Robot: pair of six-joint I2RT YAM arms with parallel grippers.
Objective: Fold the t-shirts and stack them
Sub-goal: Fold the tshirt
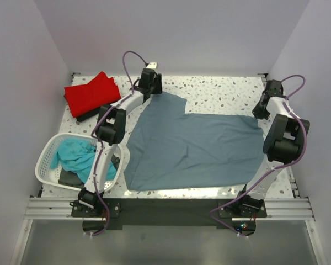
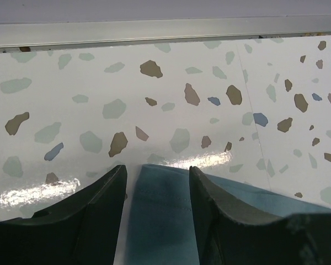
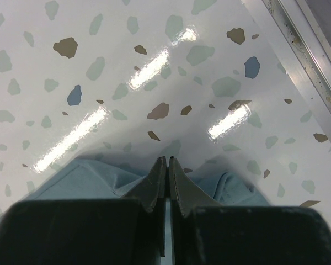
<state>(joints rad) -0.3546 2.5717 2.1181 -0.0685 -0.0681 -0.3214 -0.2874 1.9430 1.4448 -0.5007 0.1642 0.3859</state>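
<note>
Lying flat on the speckled white table (image 1: 220,91), the big slate grey-blue cloth tee (image 1: 193,149) filled the middle in the top cam. Only the L wrist cam showed the left gripper (image 2: 157,172) w/ fingers apart, a tee edge btwn them. R wrist cam showed the right gripper (image 3: 167,164) w/ fingers pressed together above the tee; pinching it or not, couldn't tell.
</note>
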